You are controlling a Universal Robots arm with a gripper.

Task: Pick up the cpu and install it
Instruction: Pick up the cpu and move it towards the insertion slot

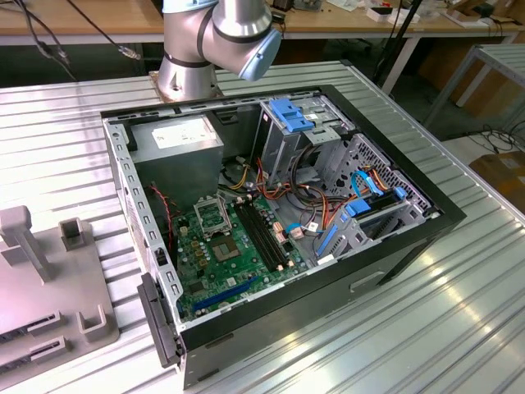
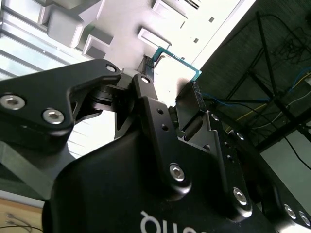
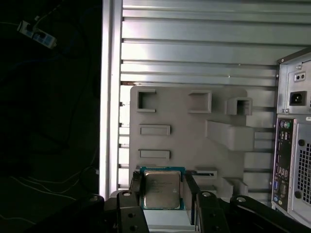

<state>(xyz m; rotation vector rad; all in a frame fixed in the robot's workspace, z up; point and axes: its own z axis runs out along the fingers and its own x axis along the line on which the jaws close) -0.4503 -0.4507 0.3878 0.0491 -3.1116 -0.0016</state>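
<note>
The cpu [image 3: 162, 190], a small square chip with a dull silver top and green rim, sits between the two black fingers of my gripper [image 3: 164, 186], which is shut on its edges. In both wrist views the chip is held well above the grey holder plate [image 3: 194, 131]. The second wrist view shows the cpu [image 2: 176, 67] from the side, clamped in the gripper [image 2: 171, 77] by its fingertips [image 2: 196, 90]. In the exterior view the open computer case [image 1: 410, 238] holds the green motherboard [image 1: 215, 264] with its metal-framed socket [image 1: 214, 215].
The grey holder plate [image 1: 49, 279] with raised blocks lies at the exterior view's left on the ribbed metal table [image 1: 459, 312]. The arm's base [image 1: 215, 37] stands behind the case. Cables, drive cages and blue brackets [image 1: 291, 115] crowd the case's far side. The case's rear panel [image 3: 294, 145] borders the plate.
</note>
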